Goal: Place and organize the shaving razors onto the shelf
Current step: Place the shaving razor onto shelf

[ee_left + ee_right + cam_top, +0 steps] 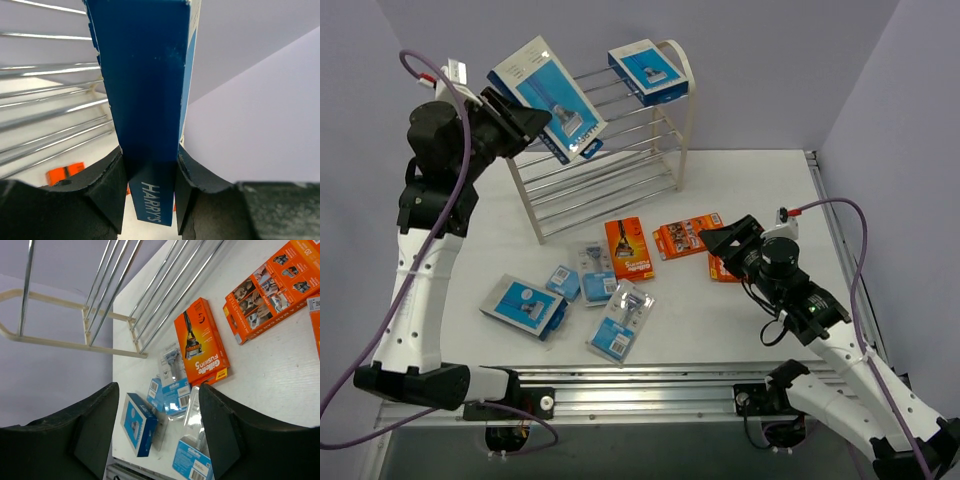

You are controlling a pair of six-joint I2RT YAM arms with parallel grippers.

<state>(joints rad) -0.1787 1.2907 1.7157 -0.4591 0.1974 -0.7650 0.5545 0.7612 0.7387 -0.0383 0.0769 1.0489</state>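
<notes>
Over the shelf (682, 112), left end: left gripper (535, 122) clamps a blue box (546, 95).
Shelf top, right end: second blue box (648, 70).
Right gripper (157, 395): jaws spread, empty, near orange packs (688, 238) on table (760, 190).

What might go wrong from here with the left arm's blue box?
The left gripper pinches the blue box only at one end, tilted; it may pivot or slip on release.
The shelf has tiers of thin rods with gaps, so a tilted box could slide off.
The other blue box sits at the top tier's right end; a nudge might knock it off.
</notes>
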